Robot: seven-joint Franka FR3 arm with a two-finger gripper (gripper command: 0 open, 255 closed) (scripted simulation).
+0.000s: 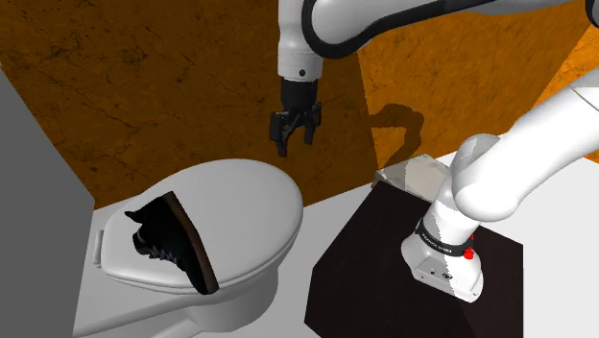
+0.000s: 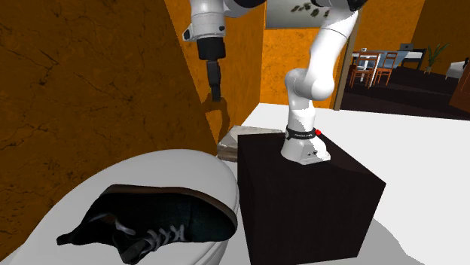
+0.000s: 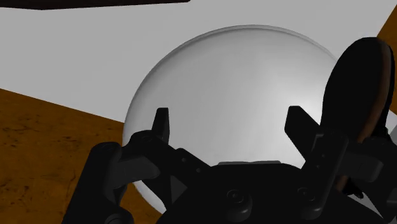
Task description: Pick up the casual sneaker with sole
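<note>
Black lace-up sneaker with a brown sole [image 1: 171,240] lies on its side on the closed white toilet lid [image 1: 245,197]. The black gripper [image 1: 295,142] hangs high above and to one side, its fingers [image 3: 163,127] spread apart and empty, I think ready to come down. In the wrist view one finger hides part of the shoe.

Soft, even light here, bright on the pale toilet lid [image 3: 242,89], which carries a gentle sheen. The arm [image 1: 336,24] throws a dim shadow on the orange wall [image 1: 480,86]; the black sneaker [image 1: 163,240] looks murky.
</note>
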